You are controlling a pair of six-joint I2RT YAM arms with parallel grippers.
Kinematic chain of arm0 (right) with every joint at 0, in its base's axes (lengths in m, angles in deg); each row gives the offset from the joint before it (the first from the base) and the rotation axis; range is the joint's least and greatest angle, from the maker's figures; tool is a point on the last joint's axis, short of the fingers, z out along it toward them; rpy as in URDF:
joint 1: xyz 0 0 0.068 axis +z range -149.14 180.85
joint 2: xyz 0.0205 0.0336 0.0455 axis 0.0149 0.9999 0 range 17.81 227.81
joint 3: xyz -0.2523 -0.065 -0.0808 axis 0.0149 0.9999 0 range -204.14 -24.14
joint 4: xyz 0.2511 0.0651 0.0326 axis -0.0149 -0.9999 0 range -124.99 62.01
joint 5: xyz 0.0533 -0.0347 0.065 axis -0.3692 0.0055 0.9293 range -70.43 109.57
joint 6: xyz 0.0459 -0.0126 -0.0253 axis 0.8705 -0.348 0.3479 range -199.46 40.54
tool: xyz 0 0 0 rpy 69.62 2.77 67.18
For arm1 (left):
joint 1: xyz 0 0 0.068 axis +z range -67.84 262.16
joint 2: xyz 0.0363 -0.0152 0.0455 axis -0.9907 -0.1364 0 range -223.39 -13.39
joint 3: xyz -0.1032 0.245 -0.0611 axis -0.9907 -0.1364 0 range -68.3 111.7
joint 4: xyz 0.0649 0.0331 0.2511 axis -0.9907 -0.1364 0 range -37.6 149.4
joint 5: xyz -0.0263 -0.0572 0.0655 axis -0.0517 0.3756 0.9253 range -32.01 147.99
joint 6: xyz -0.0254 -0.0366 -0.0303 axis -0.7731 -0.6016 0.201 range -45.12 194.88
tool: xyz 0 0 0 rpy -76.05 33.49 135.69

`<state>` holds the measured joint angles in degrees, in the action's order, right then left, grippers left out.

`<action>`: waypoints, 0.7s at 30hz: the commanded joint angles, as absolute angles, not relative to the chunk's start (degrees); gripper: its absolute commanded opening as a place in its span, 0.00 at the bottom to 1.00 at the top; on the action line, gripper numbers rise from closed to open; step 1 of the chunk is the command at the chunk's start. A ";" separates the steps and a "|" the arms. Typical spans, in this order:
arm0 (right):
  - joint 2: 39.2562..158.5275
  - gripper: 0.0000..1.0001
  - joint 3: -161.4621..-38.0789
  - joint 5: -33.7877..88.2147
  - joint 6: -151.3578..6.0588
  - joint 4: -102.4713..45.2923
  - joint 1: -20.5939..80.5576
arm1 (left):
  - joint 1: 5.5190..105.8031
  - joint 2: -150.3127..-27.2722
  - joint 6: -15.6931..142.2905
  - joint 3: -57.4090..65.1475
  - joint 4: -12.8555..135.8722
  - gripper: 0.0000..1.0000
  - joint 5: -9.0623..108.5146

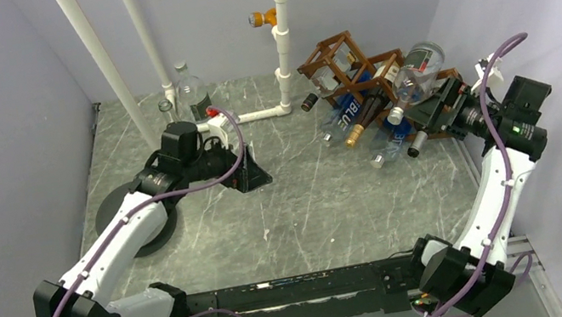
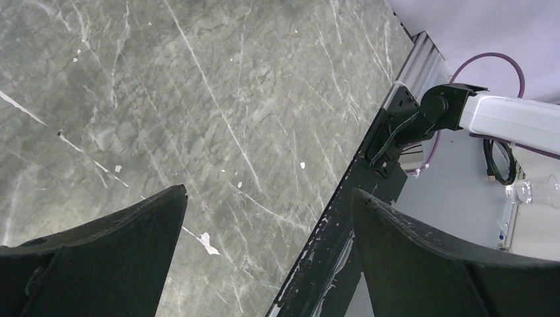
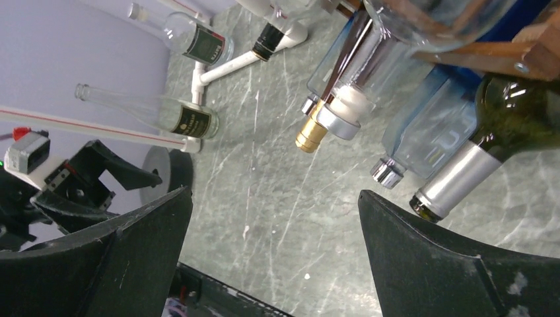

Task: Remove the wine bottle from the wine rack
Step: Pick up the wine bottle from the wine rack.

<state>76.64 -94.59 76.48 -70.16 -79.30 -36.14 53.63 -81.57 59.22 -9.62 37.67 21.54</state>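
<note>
The brown wooden wine rack (image 1: 347, 57) lies tilted at the back right of the table, with several bottles in and on it. A dark green wine bottle with a silver foil neck (image 3: 475, 158) sticks out of its near end, also seen in the top view (image 1: 420, 142). My right gripper (image 1: 436, 117) is open and empty, right beside the rack's near right end. In the right wrist view (image 3: 275, 191) the silver neck sits just above my right fingertip (image 3: 396, 224). My left gripper (image 1: 253, 176) is open and empty over the table's middle left, in its wrist view (image 2: 268, 190).
The rack holds a clear bottle on top (image 1: 418, 71), blue-tinted bottles (image 3: 422, 132) and a gold-capped bottle (image 3: 312, 135). White PVC pipes (image 1: 282, 29) and two clear bottles (image 1: 191, 87) stand at the back. A dark round disc (image 1: 115, 216) lies under the left arm. The black base rail (image 2: 343, 231) runs along the front.
</note>
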 commanded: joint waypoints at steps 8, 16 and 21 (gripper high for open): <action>77.38 1.00 -93.41 59.89 -49.99 -66.94 -35.28 | 53.77 -77.18 61.28 -10.78 41.42 0.99 17.50; 80.51 1.00 -91.00 58.03 -42.80 -61.95 -31.05 | 53.77 -75.20 63.41 -11.84 40.43 1.00 18.69; 82.97 1.00 -91.83 54.11 -42.10 -64.16 -27.20 | 54.09 -74.91 65.88 -11.40 39.04 1.00 19.11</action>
